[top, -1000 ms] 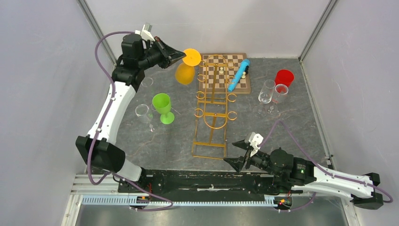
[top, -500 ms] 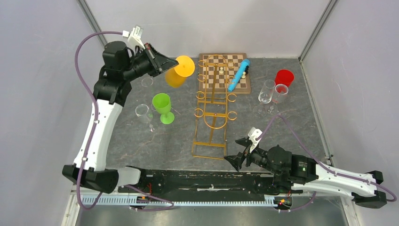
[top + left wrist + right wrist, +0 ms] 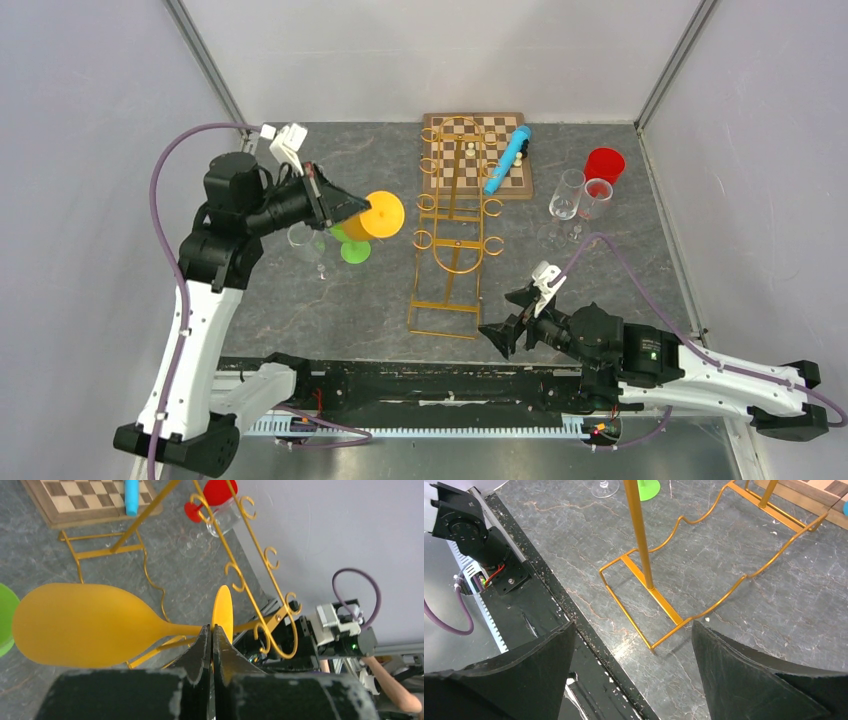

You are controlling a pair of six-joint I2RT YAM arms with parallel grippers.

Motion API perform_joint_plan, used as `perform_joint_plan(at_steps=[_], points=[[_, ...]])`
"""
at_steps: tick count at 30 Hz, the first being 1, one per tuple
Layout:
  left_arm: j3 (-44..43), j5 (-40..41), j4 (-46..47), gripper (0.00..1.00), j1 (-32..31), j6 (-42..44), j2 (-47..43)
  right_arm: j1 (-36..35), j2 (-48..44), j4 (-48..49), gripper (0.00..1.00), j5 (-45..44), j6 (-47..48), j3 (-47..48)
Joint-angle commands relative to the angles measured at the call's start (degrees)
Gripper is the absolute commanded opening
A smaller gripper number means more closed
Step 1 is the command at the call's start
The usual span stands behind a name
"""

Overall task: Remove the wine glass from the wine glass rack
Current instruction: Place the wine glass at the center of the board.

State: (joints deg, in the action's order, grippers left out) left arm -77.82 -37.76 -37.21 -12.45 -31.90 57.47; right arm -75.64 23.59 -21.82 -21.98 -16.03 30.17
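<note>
Looking down, we found left gripper (image 3: 212, 630) clamped on orange wine glass (image 3: 85, 625) stem, apart from gold rack (image 3: 642, 540); right gripper (image 3: 633, 629) spread, empty.

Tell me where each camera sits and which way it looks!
Top: above and behind the arms, looking down at the table; both arms show.
Left wrist: on the left arm, looking along the left gripper holding the orange wine glass.
Right wrist: on the right arm, looking down through the open right gripper.
All three see the gold rack.
</note>
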Motion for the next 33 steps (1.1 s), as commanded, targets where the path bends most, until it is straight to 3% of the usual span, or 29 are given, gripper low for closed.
perform_joint_plan(at_steps=[1, 8, 19, 25, 33], points=[[3.7, -4.7, -3.9, 0.02, 0.2, 6.9, -5.1, -0.2, 0.7, 0.2, 0.88, -2.5, -2.5, 2.4], [8.6, -12.6, -4.9, 0.02, -0.6, 8.7, -11.1, -0.1, 1.5, 0.7, 0.88, -5.1, -6.2, 2.4], [19.3, -13.2, -5.2, 0.02, -5.7, 6.5, -18.9, -0.1, 2.6, 1.1, 0.88, -8.5, -11.5, 2.8], [21.5, -3.0, -4.7, 0.02, -16.8, 5.0, -19.8, -0.2, 5.2, 2.1, 0.88, -8.0, -13.4, 3.2], [22.4, 18.9, -3.5, 0.02, -38.8, 3.9, -16.8, -0.1, 7.8, 2.2, 0.88, -8.3, -16.6, 3.9]])
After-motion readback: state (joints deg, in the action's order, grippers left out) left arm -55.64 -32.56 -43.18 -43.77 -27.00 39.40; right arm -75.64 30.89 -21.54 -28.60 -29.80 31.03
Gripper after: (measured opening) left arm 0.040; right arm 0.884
